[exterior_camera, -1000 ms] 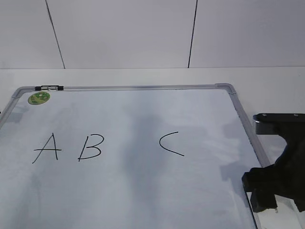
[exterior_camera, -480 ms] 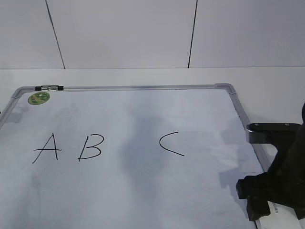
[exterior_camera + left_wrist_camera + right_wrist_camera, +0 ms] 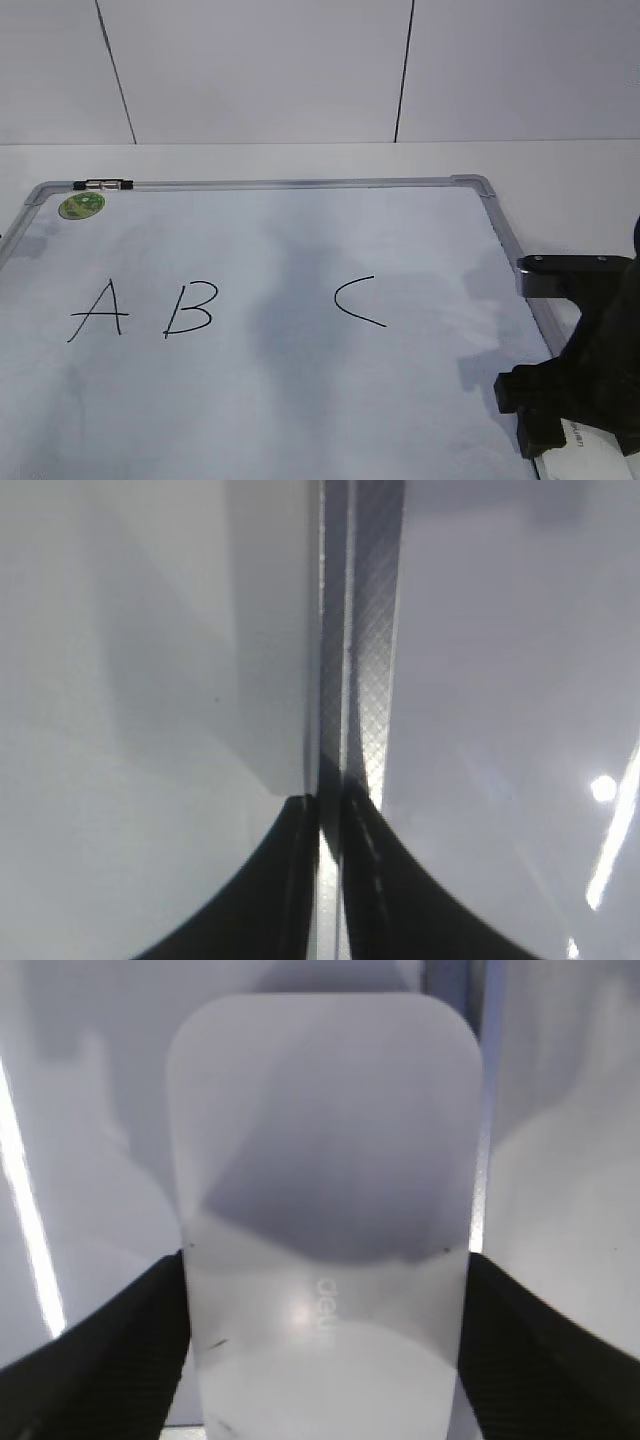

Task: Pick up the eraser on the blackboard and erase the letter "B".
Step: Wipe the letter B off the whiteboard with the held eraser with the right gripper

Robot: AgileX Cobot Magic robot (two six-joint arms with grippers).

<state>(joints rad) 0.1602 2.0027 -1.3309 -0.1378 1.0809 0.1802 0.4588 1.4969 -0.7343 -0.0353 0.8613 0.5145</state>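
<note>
Eraser (image 3: 325, 1210) between right end effector (image 3: 325, 1360) fingers, near end cropped.

One board, one eraser, three letters, one sticker

We count one blackboard (image 3: 300, 400) lying on the worktop (image 3: 300, 162), with three black handwritten letters on it: one "A" (image 3: 98, 310), one letter "B" (image 3: 191, 308) and one "C" (image 3: 358, 301). We see one round green sticker (image 3: 82, 206) by the board's far-left corner, one eraser (image 3: 325, 1220), and one dark arm (image 3: 585, 360) at the near-right corner.
</note>
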